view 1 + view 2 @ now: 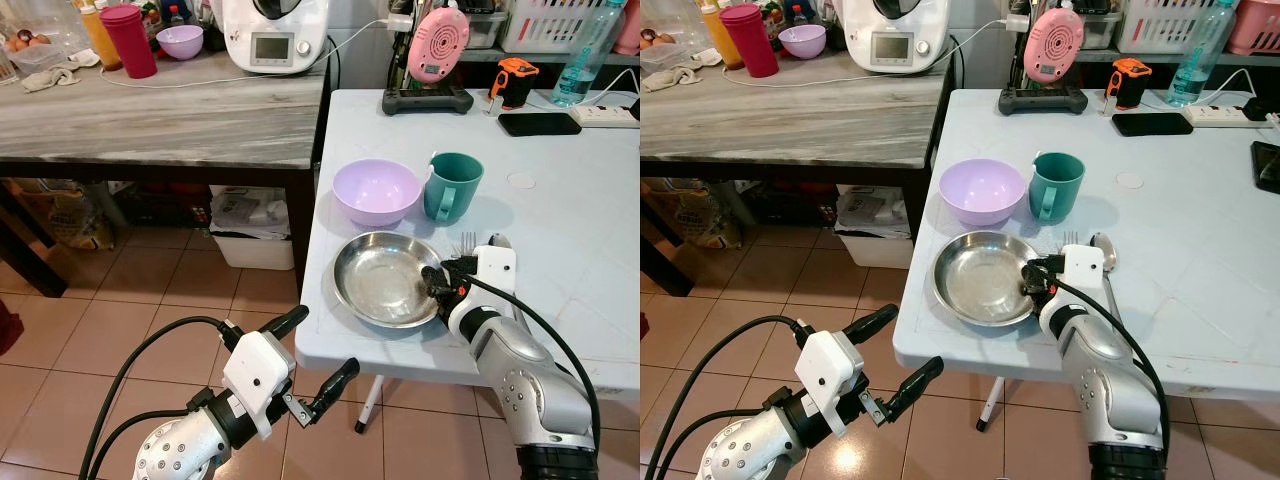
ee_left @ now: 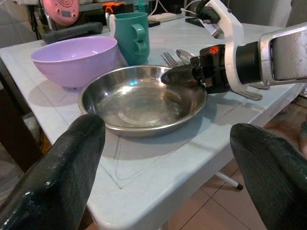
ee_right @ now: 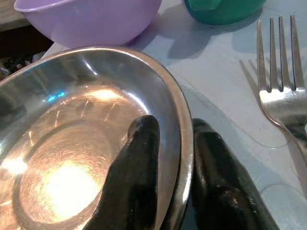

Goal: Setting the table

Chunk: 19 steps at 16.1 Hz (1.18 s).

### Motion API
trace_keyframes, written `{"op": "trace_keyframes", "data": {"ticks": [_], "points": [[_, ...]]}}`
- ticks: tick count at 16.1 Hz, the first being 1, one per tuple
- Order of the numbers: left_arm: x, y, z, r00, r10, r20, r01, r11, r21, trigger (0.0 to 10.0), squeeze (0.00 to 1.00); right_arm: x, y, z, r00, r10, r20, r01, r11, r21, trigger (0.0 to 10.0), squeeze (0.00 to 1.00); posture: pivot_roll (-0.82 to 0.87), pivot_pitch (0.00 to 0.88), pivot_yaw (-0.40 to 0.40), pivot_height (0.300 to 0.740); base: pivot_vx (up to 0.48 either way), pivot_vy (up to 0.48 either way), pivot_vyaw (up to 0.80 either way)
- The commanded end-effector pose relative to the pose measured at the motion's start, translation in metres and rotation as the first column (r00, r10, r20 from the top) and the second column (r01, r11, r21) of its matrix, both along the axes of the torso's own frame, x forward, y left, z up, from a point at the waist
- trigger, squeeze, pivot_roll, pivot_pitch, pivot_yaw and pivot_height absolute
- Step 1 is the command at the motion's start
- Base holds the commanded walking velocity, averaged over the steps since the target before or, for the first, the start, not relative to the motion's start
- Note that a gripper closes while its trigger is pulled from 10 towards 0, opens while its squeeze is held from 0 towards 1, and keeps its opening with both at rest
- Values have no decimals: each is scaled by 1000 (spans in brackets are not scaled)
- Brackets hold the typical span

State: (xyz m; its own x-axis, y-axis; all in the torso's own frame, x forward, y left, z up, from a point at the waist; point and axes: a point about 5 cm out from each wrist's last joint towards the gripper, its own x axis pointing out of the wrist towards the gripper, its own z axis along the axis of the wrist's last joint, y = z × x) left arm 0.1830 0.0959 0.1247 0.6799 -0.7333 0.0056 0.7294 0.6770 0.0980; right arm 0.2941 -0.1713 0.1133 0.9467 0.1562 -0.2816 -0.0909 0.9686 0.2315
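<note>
A round steel plate [image 1: 380, 280] lies on the white table [image 1: 560, 250] near its front left corner. My right gripper [image 1: 434, 283] is shut on the plate's right rim [image 3: 184, 143], one finger [image 3: 136, 177] inside and one outside. Behind the plate stand a lilac bowl [image 1: 376, 192] and a teal mug [image 1: 453, 186]. A fork [image 3: 280, 86] and a spoon [image 1: 1104, 250] lie just right of the plate, partly hidden by my wrist. My left gripper [image 1: 315, 355] hangs open over the floor, left of and in front of the table corner.
A grey counter [image 1: 160, 110] with a kitchen machine, red tumbler and small bowl stands to the left. At the table's back are a pink device on a stand, a tape measure, a phone, a power strip and a bottle. Tiled floor lies below.
</note>
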Motion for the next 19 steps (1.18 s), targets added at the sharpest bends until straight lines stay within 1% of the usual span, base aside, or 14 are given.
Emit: {"op": "trace_keyframes", "data": {"ticks": [1,6,9,10,11,12,13,14,15,16,17,18,19], "points": [[0,2,-1,1000,1,-8,-1,1000,7,10000,0,0,-1,-2,1000,0,-12,0,1000,5,0,0,-199,76,42,740,0,0,0],[0,1,-1,1000,0,-6,0,1000,7,10000,0,1,-1,-2,1000,-10,-13,10,1000,22,0,0,-199,75,42,740,0,0,0],[3,6,0,999,34,5,-34,999,10,10000,0,0,0,-3,999,-33,-21,34,998,48,0,0,-197,71,43,740,0,0,0],[10,19,0,993,118,4,-118,993,17,10000,0,-1,1,-4,999,-42,-17,43,998,50,0,0,-200,70,40,740,0,0,0],[17,30,0,986,168,9,-168,985,23,10000,0,-1,2,-1,999,-50,19,49,997,54,0,0,-200,69,41,740,0,0,0],[19,32,0,985,174,10,-174,984,24,10000,0,-1,3,1,998,-53,33,51,997,56,0,0,-200,69,41,740,0,0,0],[22,38,1,980,196,17,-196,980,26,10000,0,-2,5,5,997,-47,63,44,998,40,0,0,-198,74,41,740,0,0,0],[25,45,2,975,222,14,-222,975,25,10000,0,-2,8,9,994,-41,102,37,998,42,3373,0,-199,75,44,740,0,0,0],[30,57,-1,962,273,-19,-273,962,-7,10000,0,-2,10,12,991,-56,122,52,998,33,10000,0,-199,64,41,740,0,0,0],[34,62,-1,957,288,-23,-288,957,-16,10000,0,-2,11,12,990,-53,133,52,999,16,10000,0,-199,66,42,740,0,0,0],[61,61,-19,945,322,-52,-324,946,-19,10000,0,-2,12,12,988,-51,144,52,999,-2,10000,0,-200,60,44,740,0,0,0],[73,58,-26,939,338,-69,-340,940,-23,10000,0,-2,13,12,988,-48,145,51,999,-13,10000,0,-200,60,44,740,0,0,0],[75,57,-27,935,347,-76,-350,936,-33,10000,0,-2,13,12,988,-52,149,53,999,-6,10000,0,-201,61,43,740,0,255,0]]}}
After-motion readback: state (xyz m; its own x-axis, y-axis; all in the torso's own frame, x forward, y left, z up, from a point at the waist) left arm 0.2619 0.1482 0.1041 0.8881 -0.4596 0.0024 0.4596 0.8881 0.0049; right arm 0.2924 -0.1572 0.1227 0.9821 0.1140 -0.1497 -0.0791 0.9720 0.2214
